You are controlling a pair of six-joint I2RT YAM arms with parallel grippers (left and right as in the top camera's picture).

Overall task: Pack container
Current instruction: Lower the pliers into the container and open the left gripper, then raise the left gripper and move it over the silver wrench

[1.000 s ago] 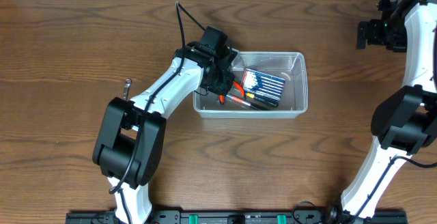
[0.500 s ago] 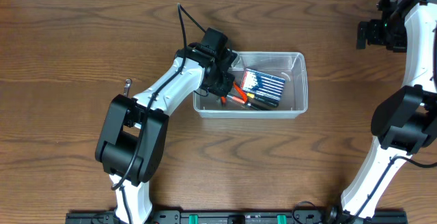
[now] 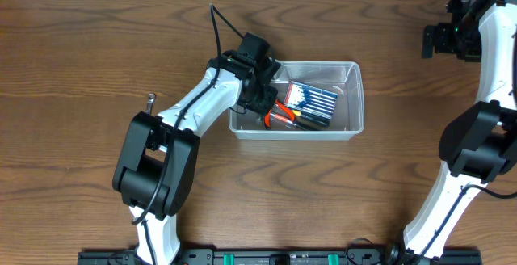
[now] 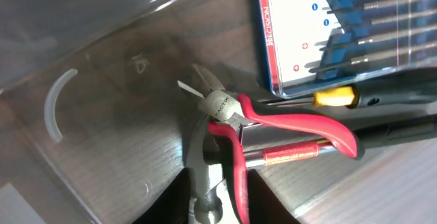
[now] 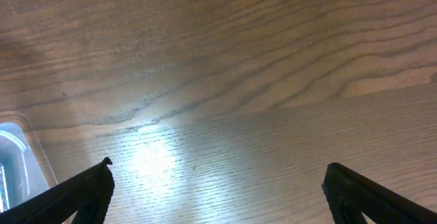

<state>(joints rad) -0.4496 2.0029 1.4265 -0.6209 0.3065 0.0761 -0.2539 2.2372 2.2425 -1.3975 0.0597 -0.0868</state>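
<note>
Surface: brown wood-grain tabletop (image 3: 81, 55) carrying everything.
Container: clear rectangular plastic tub with rounded corners and a thick rim (image 3: 359, 103), sitting near the middle of the surface, long side running left to right.
Left arm: white links with black joints. It goes from its base at the near edge diagonally up and to the right, and the wrist bends down over the tub's left end.
Left pincer (image 4: 218, 190): it is down inside the tub at its left end. The two dark fingers (image 4: 176, 198) show only at the bottom edge of the wrist view, with a gap between them. One red handle and a grey metal part lie in that gap. I cannot tell whether the fingers press on them.
Pliers: red-handled pliers with a grey metal nose (image 4: 287, 123) on the tub floor, nose pointing toward the tub's far wall, handles splayed apart.
Case: flat blue-and-clear case of small screwdrivers with a red edge (image 3: 311, 99) lying in the middle of the tub, just beside the pliers.
Screwdriver: black tool with a yellow band (image 4: 334, 95), touching the case's edge.
Other tool: slim shiny red-orange shaft (image 4: 293, 152) under the pliers' handles; type unclear.
Right arm: it rises from the near right edge along the surface's right side, with the wrist at the far right corner, well apart from the tub.
Right pincer (image 5: 218, 169): spread wide and holding nothing, over bare wood.
</note>
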